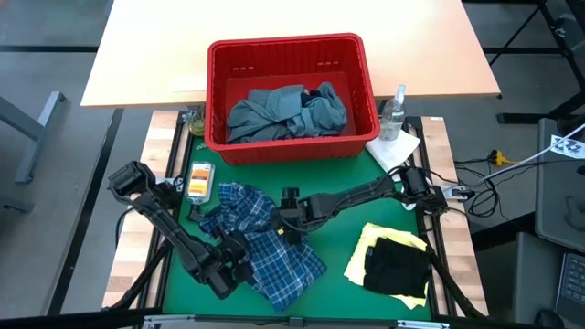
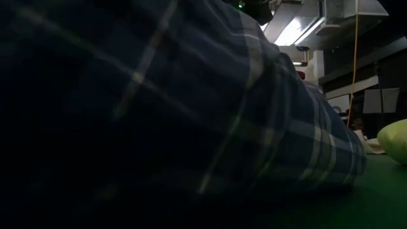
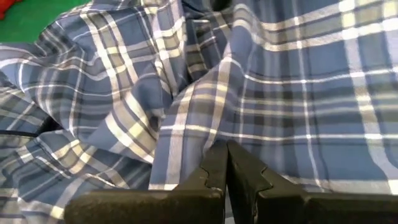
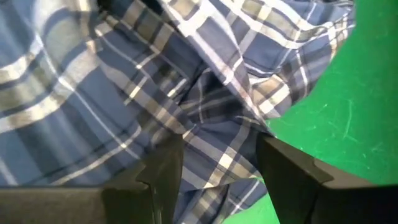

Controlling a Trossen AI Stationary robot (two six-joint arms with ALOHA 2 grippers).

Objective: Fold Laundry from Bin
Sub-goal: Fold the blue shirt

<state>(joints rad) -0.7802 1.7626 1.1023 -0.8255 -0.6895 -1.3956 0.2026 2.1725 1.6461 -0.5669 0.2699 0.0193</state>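
Plaid shirt (image 1: 260, 239) lies crumpled on the green mat (image 1: 338, 239), in front of the red bin (image 1: 291, 55). Left gripper (image 3: 226, 163) pinched shut on a fold of it — likely anchoring. Right gripper (image 4: 217, 158) spread wide over the shirt's edge, holding nothing — poised to grab.

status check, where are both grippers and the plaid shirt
Left gripper shut, on the plaid shirt. Right gripper open over the shirt's edge. Nothing in the way.
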